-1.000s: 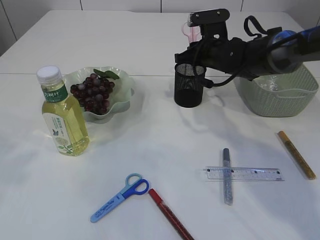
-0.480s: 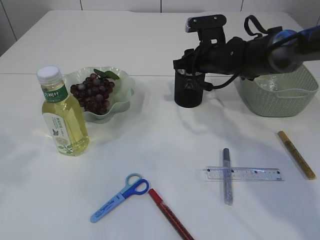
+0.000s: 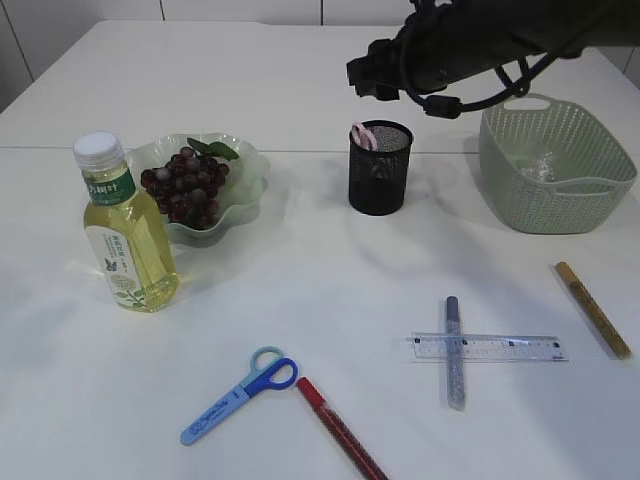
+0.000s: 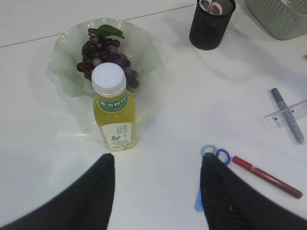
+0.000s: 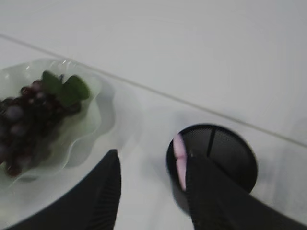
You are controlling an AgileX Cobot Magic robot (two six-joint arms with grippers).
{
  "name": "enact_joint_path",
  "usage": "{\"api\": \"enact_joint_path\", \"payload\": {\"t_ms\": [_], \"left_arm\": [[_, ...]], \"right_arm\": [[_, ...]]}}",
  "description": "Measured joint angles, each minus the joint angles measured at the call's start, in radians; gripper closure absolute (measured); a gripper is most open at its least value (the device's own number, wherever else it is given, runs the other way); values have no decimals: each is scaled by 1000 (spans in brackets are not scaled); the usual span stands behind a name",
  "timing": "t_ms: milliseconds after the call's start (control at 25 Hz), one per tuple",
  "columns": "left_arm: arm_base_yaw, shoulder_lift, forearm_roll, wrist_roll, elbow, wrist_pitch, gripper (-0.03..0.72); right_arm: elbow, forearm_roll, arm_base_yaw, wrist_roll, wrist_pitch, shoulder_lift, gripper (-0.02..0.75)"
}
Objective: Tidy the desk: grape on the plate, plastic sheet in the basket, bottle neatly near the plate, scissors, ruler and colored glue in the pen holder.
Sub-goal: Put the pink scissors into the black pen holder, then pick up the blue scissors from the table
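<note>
Pink scissors (image 3: 362, 133) stand in the black mesh pen holder (image 3: 380, 170). My right gripper (image 3: 366, 77) hovers open above it, holding nothing; in the right wrist view the pink handles (image 5: 178, 160) show just inside the holder's rim (image 5: 225, 132). The grapes (image 3: 187, 187) lie on the green plate (image 3: 250, 165), with the bottle (image 3: 121, 228) beside it. Blue scissors (image 3: 240, 393), a red glue pen (image 3: 340, 432), a grey glue pen (image 3: 454, 350) lying across the ruler (image 3: 505, 347) and a gold glue pen (image 3: 595, 310) lie on the desk. My left gripper (image 4: 158, 165) hangs open over the desk near the bottle (image 4: 114, 112).
The green basket (image 3: 555, 190) at the right rear holds a clear plastic sheet (image 3: 540, 165). The right arm reaches across above the holder and the basket. A desk seam runs behind the plate and holder.
My right gripper opened, let the pink scissors drop into the pen holder, and rose up and away from it. The left gripper has not moved.
</note>
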Motion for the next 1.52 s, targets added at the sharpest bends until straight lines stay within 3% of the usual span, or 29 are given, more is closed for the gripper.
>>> {"api": "enact_joint_path", "payload": {"t_ms": [280, 440, 720, 840, 1200, 1520], "left_arm": [[0, 0, 0, 0, 0, 52, 273], [0, 0, -24, 0, 0, 104, 273], [0, 0, -46, 0, -16, 133, 273], [0, 0, -66, 0, -32, 133, 273], [-2, 73, -167, 106, -34, 235, 273], [-80, 233, -215, 215, -90, 331, 273]], "right_arm": [[0, -24, 0, 16, 598, -119, 372], [-11, -95, 0, 135, 882, -132, 372], [-16, -386, 1, 393, 927, -141, 372], [-13, -445, 1, 440, 927, -153, 372], [281, -445, 1, 455, 927, -398, 372], [549, -266, 1, 455, 929, -692, 372]]}}
